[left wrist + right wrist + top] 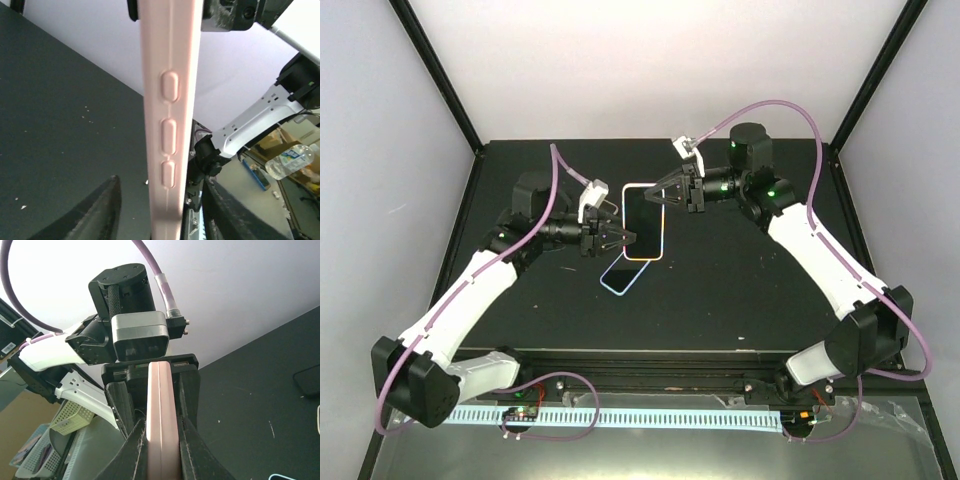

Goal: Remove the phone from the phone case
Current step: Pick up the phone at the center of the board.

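Note:
The phone, with its dark screen (642, 220), sits in a pale pink case (663, 232) that is held up above the table between both grippers. My right gripper (666, 192) is shut on the case's right edge, near its far end; in the right wrist view both fingers (134, 450) press on the pink edge (161, 410). My left gripper (618, 238) is at the case's near left edge. In the left wrist view the side of the case with its buttons (169, 135) stands between the open left gripper (162, 202), with a gap to each finger (102, 210).
A second flat dark thing with a light blue rim (625, 275) lies on the black table (740, 290) just below the held case. A dark flat object (307, 380) lies on the table at the right edge of the right wrist view.

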`<action>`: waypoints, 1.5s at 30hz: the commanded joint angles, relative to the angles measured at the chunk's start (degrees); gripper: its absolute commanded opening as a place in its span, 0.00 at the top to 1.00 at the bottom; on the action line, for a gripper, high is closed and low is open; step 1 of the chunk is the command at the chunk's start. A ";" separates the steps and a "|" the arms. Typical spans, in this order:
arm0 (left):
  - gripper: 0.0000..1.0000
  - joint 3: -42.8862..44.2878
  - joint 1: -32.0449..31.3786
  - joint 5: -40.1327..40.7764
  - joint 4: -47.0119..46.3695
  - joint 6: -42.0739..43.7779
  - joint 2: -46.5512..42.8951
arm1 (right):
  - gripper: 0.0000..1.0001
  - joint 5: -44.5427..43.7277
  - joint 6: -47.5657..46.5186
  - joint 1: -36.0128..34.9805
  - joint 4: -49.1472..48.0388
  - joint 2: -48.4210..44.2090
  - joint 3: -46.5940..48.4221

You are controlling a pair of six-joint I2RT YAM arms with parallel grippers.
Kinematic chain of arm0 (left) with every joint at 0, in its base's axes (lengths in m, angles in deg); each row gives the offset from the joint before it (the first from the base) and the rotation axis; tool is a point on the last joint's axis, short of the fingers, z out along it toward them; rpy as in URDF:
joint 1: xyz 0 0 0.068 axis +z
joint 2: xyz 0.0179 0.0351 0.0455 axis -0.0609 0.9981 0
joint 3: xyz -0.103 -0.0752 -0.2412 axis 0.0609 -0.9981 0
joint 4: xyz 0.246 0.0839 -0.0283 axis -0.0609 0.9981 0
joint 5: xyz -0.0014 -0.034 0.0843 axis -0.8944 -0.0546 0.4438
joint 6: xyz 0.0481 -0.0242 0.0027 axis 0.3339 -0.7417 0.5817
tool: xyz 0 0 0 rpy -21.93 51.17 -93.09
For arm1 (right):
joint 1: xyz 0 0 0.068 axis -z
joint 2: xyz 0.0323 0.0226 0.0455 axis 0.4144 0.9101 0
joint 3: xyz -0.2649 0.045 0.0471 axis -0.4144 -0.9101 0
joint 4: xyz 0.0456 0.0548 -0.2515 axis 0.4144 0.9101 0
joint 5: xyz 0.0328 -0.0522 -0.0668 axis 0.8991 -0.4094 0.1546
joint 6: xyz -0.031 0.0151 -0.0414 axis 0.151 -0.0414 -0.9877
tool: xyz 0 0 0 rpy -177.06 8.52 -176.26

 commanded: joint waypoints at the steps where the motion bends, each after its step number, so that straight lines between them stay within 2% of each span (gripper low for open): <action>1: 0.58 3.93 -0.25 -4.65 -1.71 0.54 1.30 | 0.99 2.54 3.20 0.25 -6.39 -1.96 -0.61; 8: 0.82 6.25 -0.17 -6.59 -4.12 -2.02 3.32 | 0.99 2.89 6.46 0.29 -8.72 -2.37 -1.11; 11: 0.97 7.34 -0.17 -7.09 -4.50 -2.88 3.75 | 0.99 2.54 7.70 0.22 -9.60 -2.63 -1.43; 12: 0.98 7.87 -0.13 -7.10 -4.36 -2.89 3.91 | 0.97 2.27 7.59 0.26 -8.85 -2.58 -1.31; 13: 0.98 8.26 -0.02 -7.10 -4.25 -2.97 4.08 | 0.91 1.90 6.52 0.31 -7.48 -2.62 -1.11; 17: 0.98 9.28 0.46 -6.61 -3.92 -3.56 4.58 | 0.46 -0.15 3.16 0.39 -3.18 -3.33 -1.58; 20: 0.99 9.52 0.55 -5.96 -3.74 -3.69 4.61 | 0.40 -0.90 2.70 0.40 -2.72 -4.20 -3.63; 25: 0.98 9.02 0.64 -4.92 -4.52 -4.95 3.95 | 0.43 -1.45 2.47 0.45 -2.41 -5.46 -6.80; 30: 0.98 6.58 0.60 -5.38 -9.00 -8.24 3.01 | 0.58 -1.19 0.70 0.44 0.17 -4.78 -6.12; 33: 0.98 7.06 0.53 -6.58 -8.52 -8.41 3.47 | 0.59 -0.35 -0.89 0.44 3.28 -2.63 -2.98; 41: 0.98 8.03 0.44 -9.41 1.00 1.35 4.79 | 0.61 -0.94 -12.16 0.45 14.71 0.29 1.66; 45: 0.98 8.72 0.35 -9.32 3.59 4.53 5.16 | 0.73 -2.36 -19.40 0.50 23.02 0.64 3.26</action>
